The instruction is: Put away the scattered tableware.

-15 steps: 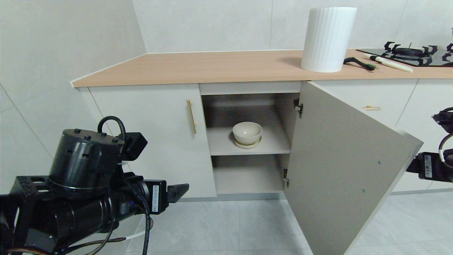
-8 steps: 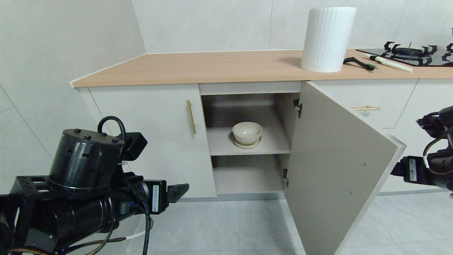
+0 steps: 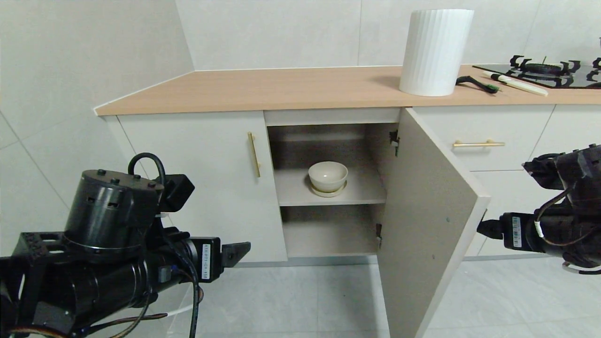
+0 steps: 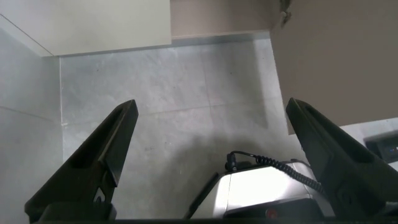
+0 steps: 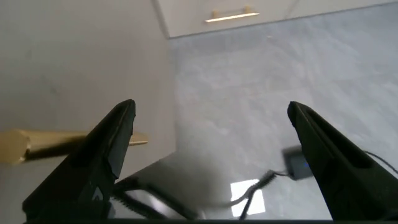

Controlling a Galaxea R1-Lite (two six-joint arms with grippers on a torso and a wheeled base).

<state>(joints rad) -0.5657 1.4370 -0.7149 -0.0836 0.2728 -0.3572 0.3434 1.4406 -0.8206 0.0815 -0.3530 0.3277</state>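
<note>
I count one bowl (image 3: 327,174) and one small plate (image 3: 328,191) under it, both on the upper shelf (image 3: 361,190) of the open cupboard, with a second shelf below. On the counter (image 3: 281,89) stand one white ribbed canister (image 3: 435,51), one black-handled brush (image 3: 476,84) and one pale utensil (image 3: 516,83) beside the stove (image 3: 544,70). I see four gold handles: one on the shut door (image 3: 254,154), one on the upper drawer (image 3: 475,144), one on the lower drawer, one on the open door (image 5: 56,144). My left gripper (image 4: 211,106) is spread wide over the floor, holding nothing. My right gripper (image 5: 211,107) is spread wide too, one finger crossing the open door's handle; I cannot tell if it touches. Compared with a second ago, the cupboard door (image 3: 422,211) has swung partway toward shut, uncovering the whole upper drawer handle, and my right arm has come in behind the door's outer edge. The bowl, plate and left arm have not moved
</note>
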